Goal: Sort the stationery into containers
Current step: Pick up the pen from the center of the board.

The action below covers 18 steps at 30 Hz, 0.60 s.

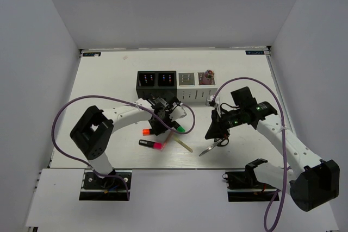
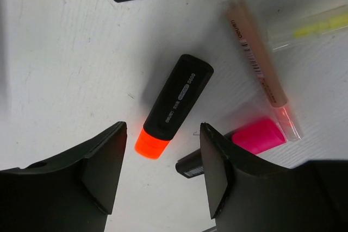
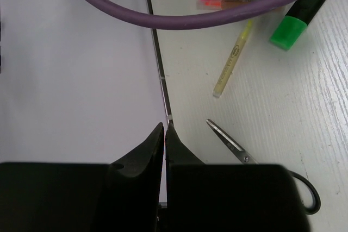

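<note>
Matt black plastic is seen on the orange-capped marker (image 2: 176,101), and grained white wood on the table (image 3: 304,107).

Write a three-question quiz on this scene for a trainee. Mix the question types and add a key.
1. True or false: the left claw is shut.
2. In the left wrist view, a marker lies on the table between that claw's fingers. Its cap is: A green, B orange, C pink.
3. Fill in: in the right wrist view, the tool lying on the table just right of the shut right claw is the ____.

Key
1. False, it is open.
2. B.
3. scissors.
</note>
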Each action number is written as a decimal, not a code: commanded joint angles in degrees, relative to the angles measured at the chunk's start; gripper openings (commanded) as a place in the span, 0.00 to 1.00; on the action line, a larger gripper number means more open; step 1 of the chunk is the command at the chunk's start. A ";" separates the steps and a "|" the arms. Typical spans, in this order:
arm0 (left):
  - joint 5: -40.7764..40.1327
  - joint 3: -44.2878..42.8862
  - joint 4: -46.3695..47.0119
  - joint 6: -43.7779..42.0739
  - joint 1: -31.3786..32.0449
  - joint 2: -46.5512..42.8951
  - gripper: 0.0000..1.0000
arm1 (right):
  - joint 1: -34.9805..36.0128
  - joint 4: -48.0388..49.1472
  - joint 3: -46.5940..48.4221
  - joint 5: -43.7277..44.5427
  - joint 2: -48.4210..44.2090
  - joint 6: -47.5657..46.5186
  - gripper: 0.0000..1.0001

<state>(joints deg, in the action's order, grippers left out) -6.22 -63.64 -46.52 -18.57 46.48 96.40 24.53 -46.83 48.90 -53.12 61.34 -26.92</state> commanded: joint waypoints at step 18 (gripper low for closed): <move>12.37 -2.90 0.73 -1.65 -5.96 6.43 0.66 | -2.21 -2.56 0.05 -4.27 0.09 -2.44 0.06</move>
<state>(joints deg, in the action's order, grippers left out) 2.44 -64.97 -45.84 -19.92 41.04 102.83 22.81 -48.12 48.90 -54.85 61.34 -27.88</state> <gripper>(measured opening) 0.662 0.055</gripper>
